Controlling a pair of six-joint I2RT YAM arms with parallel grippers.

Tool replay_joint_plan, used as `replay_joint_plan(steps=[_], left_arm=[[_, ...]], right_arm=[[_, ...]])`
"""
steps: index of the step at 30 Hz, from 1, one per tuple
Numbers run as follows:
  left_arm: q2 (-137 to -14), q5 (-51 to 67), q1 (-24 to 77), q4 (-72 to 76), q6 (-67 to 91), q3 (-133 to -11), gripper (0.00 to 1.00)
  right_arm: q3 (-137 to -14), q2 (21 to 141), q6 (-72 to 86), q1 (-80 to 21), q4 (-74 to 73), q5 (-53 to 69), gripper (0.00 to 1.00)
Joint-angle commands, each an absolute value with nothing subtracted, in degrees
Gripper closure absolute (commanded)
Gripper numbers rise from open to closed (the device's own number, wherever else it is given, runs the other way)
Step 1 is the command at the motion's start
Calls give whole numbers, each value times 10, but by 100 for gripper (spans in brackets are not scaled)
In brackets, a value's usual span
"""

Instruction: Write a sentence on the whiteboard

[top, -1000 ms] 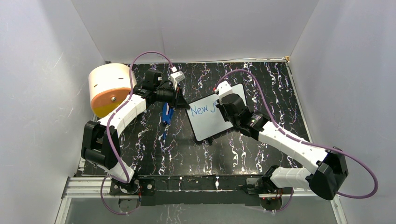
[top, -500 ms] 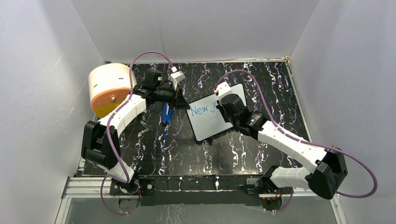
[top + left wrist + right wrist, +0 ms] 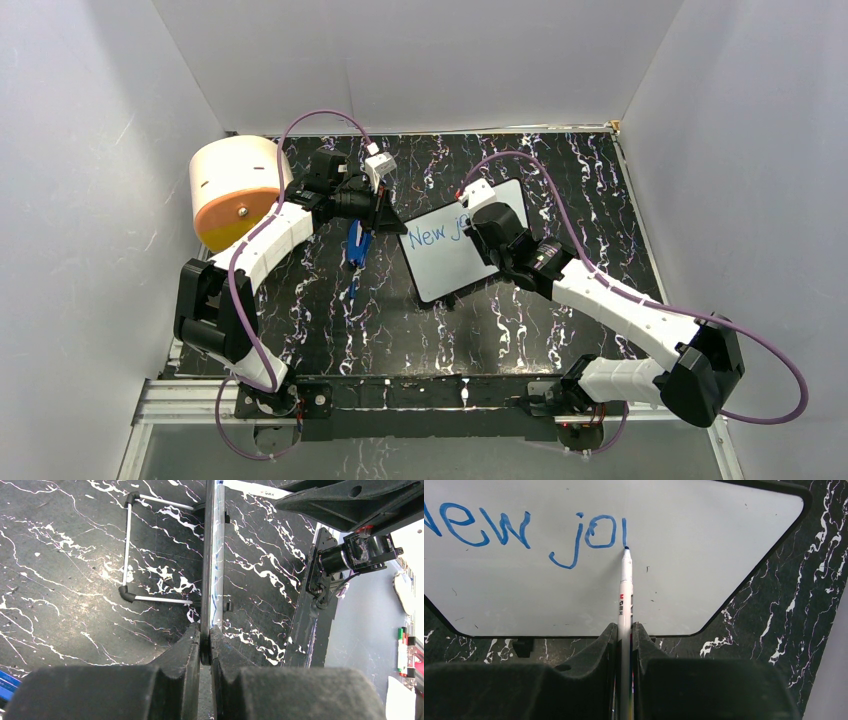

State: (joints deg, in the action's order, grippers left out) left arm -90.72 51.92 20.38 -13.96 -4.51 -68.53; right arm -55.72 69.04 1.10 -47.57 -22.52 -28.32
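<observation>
1. Seen from above: a small whiteboard (image 3: 455, 262) with a thin black frame sits on the black marbled table (image 3: 590, 190), mid-table and nearer the far edge, turned on a diagonal. The blue sentence (image 3: 432, 236) starts at the board's upper left and reads "New jo". The left pincer (image 3: 385, 213) meets the board's left end. The right pincer (image 3: 470, 222) hangs over the writing face. A cream and orange drum (image 3: 235, 190) lies at the table's far left corner, and a blue object (image 3: 358, 243) lies just beside the left arm.

2. Left wrist view: the board is seen edge-on, running straight away from the camera. The left pincer is clenched on its frame, one finger on each face. A thin wire support (image 3: 129, 550) reaches out from the frame onto the table. The board looks light and stiff, with a slick face, so it would probably slide or rock under pen pressure. The frame edge, clear of the ink, seems the right place to hold it.

3. Right wrist view: the right pincer is clenched on a white marker (image 3: 625, 595) that points forward between its fingers. The blue tip touches the board just right of the "o", at the foot of a short fresh upright stroke. The board's blank area stretches to the right and below the letters. The wet ink would likely smear if brushed.
</observation>
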Motion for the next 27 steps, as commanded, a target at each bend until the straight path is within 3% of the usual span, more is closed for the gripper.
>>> replay_joint_plan(steps=[1,27], left_arm=[[-917,505,208,-174,-73,-692,100],[-918,507,208,-175,-74,-692,100]], right_arm=[[-572,671,9,-470,-209,-298,100],[-597,689,-13,-461,-173,-300,100]])
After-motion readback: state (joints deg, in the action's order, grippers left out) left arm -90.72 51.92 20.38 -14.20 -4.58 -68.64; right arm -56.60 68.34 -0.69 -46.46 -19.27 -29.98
